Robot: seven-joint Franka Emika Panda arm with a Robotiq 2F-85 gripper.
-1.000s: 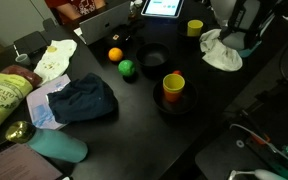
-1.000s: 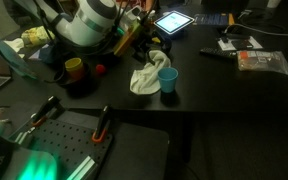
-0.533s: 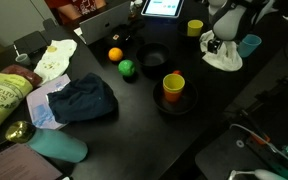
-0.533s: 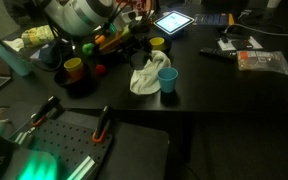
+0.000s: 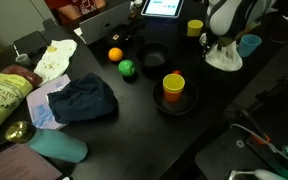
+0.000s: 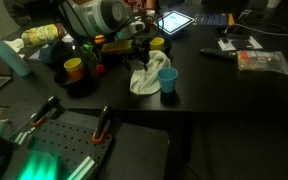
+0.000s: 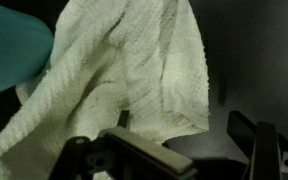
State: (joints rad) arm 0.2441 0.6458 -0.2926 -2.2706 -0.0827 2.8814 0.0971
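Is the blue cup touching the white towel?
Touching. In the wrist view the towel meets the cup with no table between; in an exterior view the towel leans on the cup.

Shift of the gripper [image 5: 218, 45], jaws widened.
It has left the blue cup [image 5: 249, 45], now unobstructed, and stands above the white cloth [image 5: 225, 59].

Orange ball [image 5: 114, 54] beside green ball [image 5: 126, 68]; tablet [image 5: 164, 7] farther back.

The cloth [image 7: 134, 80] below me is off-white and ribbed, crumpled in a loose heap on the dark surface [image 7: 259, 50]. One edge touches an upright teal cup [image 6: 168, 80].
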